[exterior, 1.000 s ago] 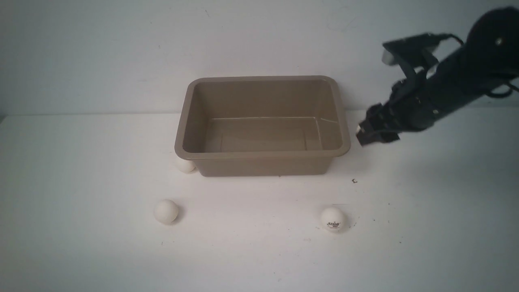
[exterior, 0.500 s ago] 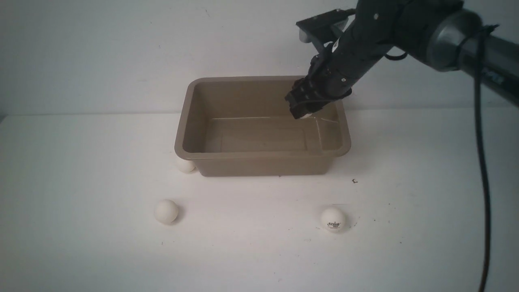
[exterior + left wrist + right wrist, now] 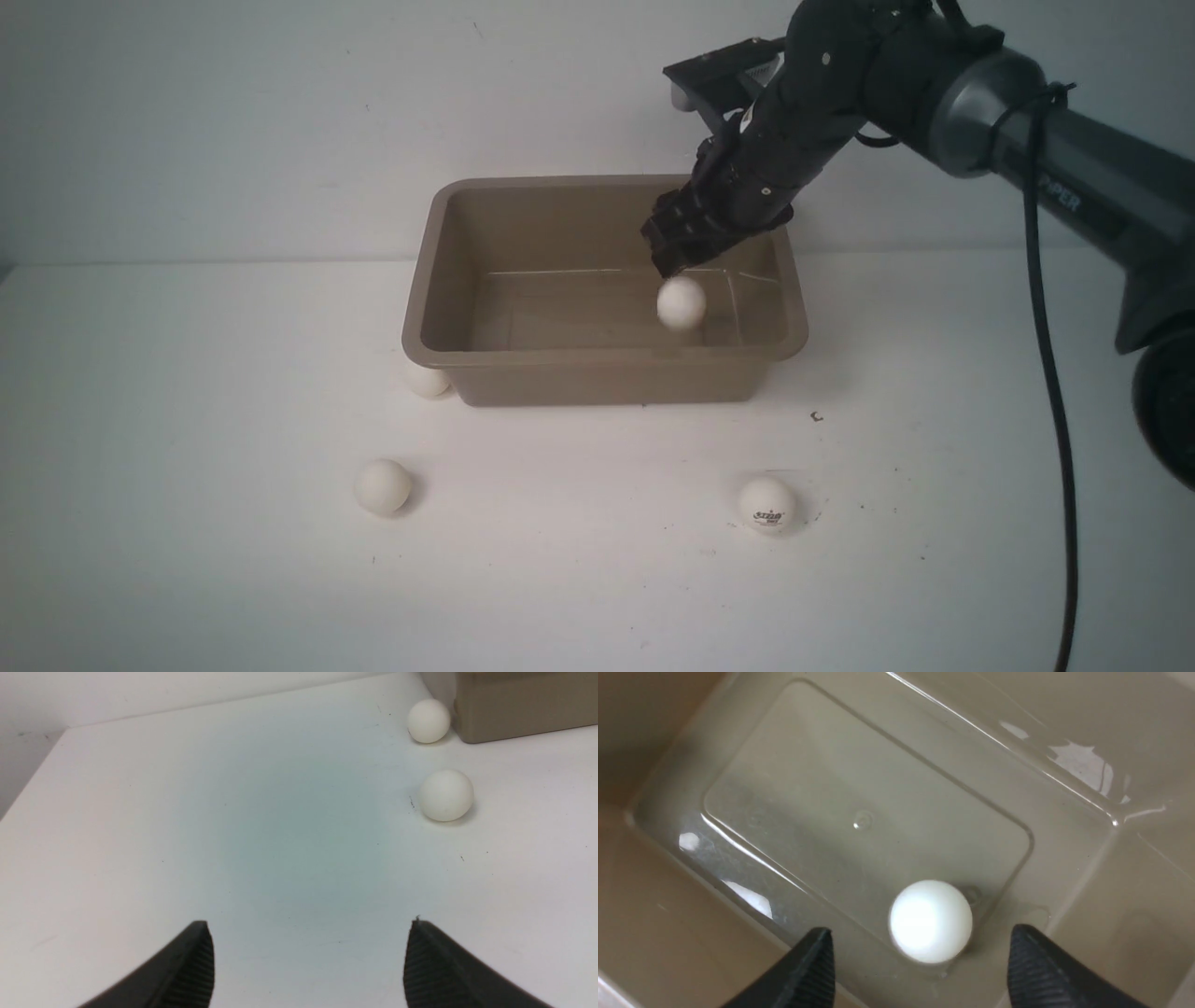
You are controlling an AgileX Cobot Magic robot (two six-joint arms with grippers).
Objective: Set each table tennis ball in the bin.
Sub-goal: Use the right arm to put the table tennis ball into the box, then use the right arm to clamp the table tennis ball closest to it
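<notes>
Ball (image 3: 681, 303) was inside bin (image 3: 597, 356), toward its right end, just under right gripper (image 3: 668, 261); fingers (image 3: 803, 970) stood apart, clear of ball. Three more balls sat on table (image 3: 934, 560): corner ball (image 3: 427, 380) against bin's front-left corner, plain ball (image 3: 383, 486) nearer robot, logo ball (image 3: 767, 505) front-right. Left gripper (image 3: 310, 933) hung over table, fingers spread wide, holding nothing.

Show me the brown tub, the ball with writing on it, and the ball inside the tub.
Brown tub (image 3: 597, 381): front view, middle of its near outer wall.
Ball with writing (image 3: 767, 505): front view, centre, just above the print.
Ball inside the tub (image 3: 681, 303): front view, centre of the ball.
</notes>
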